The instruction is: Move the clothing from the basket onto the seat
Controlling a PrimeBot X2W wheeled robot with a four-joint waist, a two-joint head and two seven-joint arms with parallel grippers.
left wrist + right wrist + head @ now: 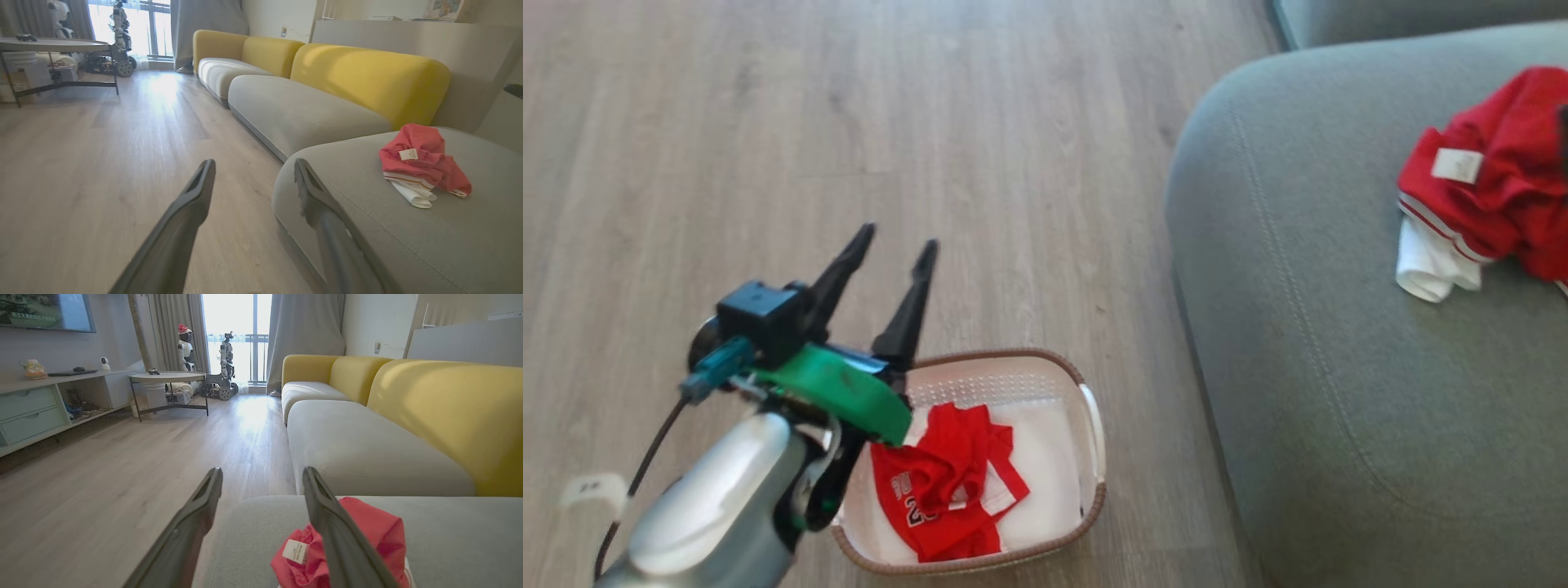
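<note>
Your lettered garment, red mesh with white trim, lies crumpled in the basket at the bottom centre. Its white print is creased and only a "2" reads. Your left claw hangs up and left of it, fingers spread wide, empty. The tagged garment lies bunched on the seat at upper right, its white tag unreadable. In the right wrist view it sits just below your right claw, also wide open and empty.

The garment on the seat runs off-frame.
</note>
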